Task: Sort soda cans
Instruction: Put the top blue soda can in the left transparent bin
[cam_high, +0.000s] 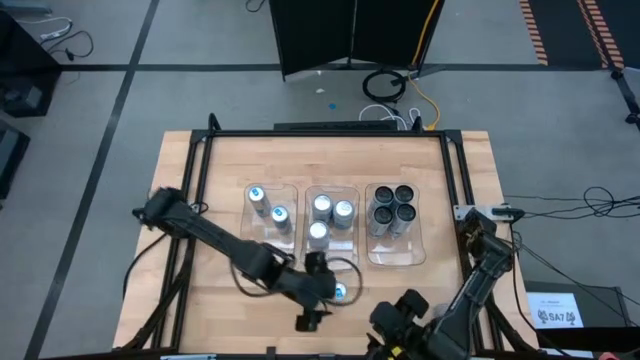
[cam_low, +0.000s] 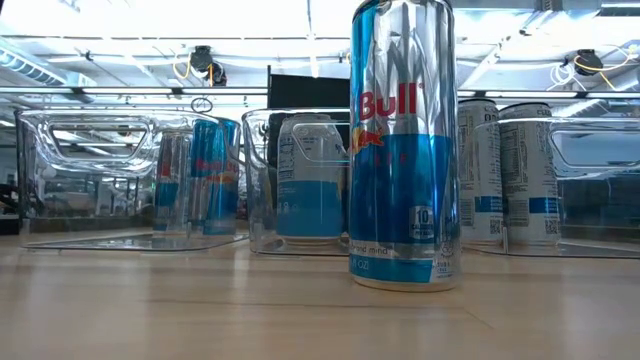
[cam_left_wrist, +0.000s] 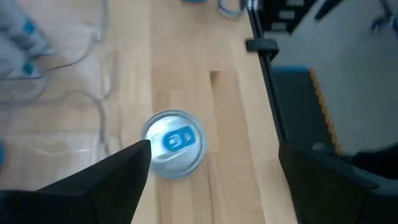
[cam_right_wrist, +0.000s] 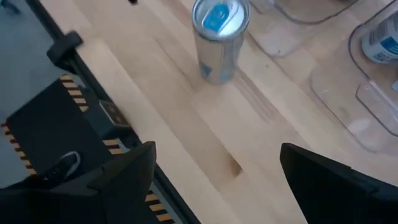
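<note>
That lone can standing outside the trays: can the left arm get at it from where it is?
Probably yes. The left gripper hangs open just above the blue-tabbed can, which stands alone on bare table, with nothing between them.

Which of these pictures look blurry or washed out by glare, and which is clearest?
The left wrist view is smeared: the lone can and the left gripper look soft. The low view is sharpest on that can, though ceiling lights glare behind the clear trays. The high view is evenly lit; the right wrist view is mildly soft.
</note>
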